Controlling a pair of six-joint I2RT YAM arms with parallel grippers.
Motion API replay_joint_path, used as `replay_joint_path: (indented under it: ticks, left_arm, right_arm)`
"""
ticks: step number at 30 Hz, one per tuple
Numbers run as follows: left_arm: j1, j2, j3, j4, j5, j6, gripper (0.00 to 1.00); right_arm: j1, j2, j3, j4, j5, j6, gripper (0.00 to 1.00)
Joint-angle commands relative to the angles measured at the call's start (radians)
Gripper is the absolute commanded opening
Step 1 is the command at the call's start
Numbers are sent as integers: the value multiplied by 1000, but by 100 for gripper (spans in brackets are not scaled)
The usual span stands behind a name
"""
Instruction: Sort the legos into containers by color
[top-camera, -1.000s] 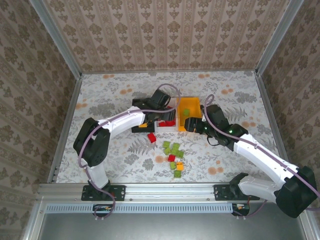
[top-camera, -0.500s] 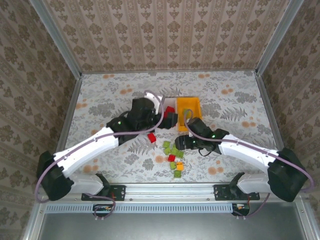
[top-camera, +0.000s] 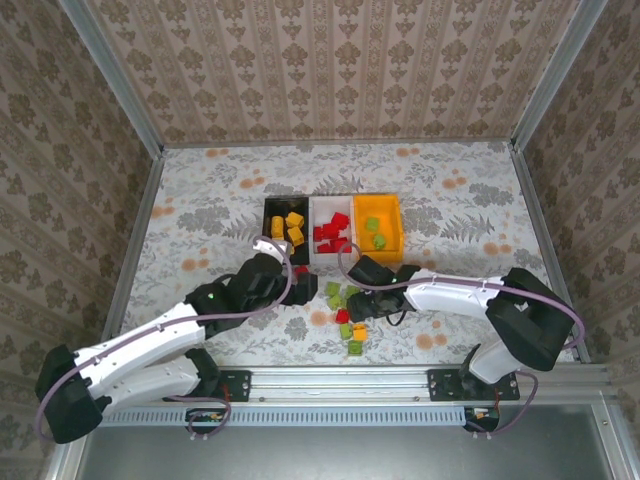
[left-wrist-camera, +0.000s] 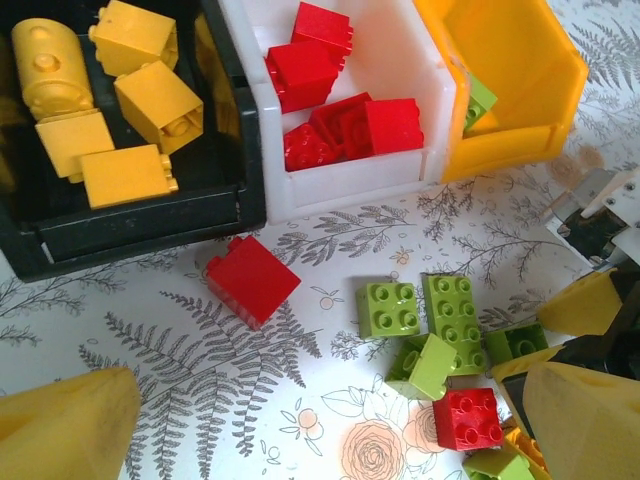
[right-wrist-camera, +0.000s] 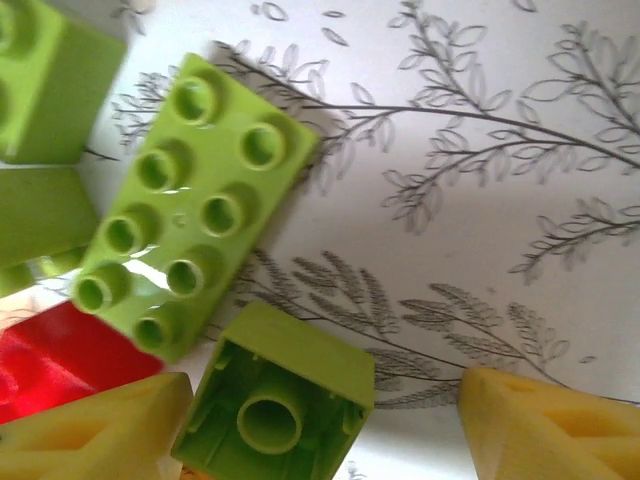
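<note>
Brick (right-wrist-camera: 275, 410) between right fingers (right-wrist-camera: 90, 435) (maybe touching)

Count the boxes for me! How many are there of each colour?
black bin: 1
white bin: 1
orange bin: 1
Total: 3

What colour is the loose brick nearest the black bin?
The brick is red; clearest in left wrist view.
</note>
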Motion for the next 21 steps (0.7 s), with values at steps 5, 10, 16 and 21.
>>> replay_joint_path:
  ticks: [5, 10, 16, 21]
  left_arm:
    - [0, -29, -14, -40, -43, -47, 100]
    - [1, -25, -21, -33, -47, -50, 100]
    - [6, -25, -26, -41, -51, -52, 100]
    - [9, -27, -34, -41, -53, -56, 100]
  right_arm:
    - [-47, -76, -13, -99, 130, 53, 67]
    - [-49, -76, -11, -29, 70, 28, 69]
    - [-48, 14, 19, -23, 63, 22, 57]
    - [-52, 9, 6, -19, 75, 28, 41]
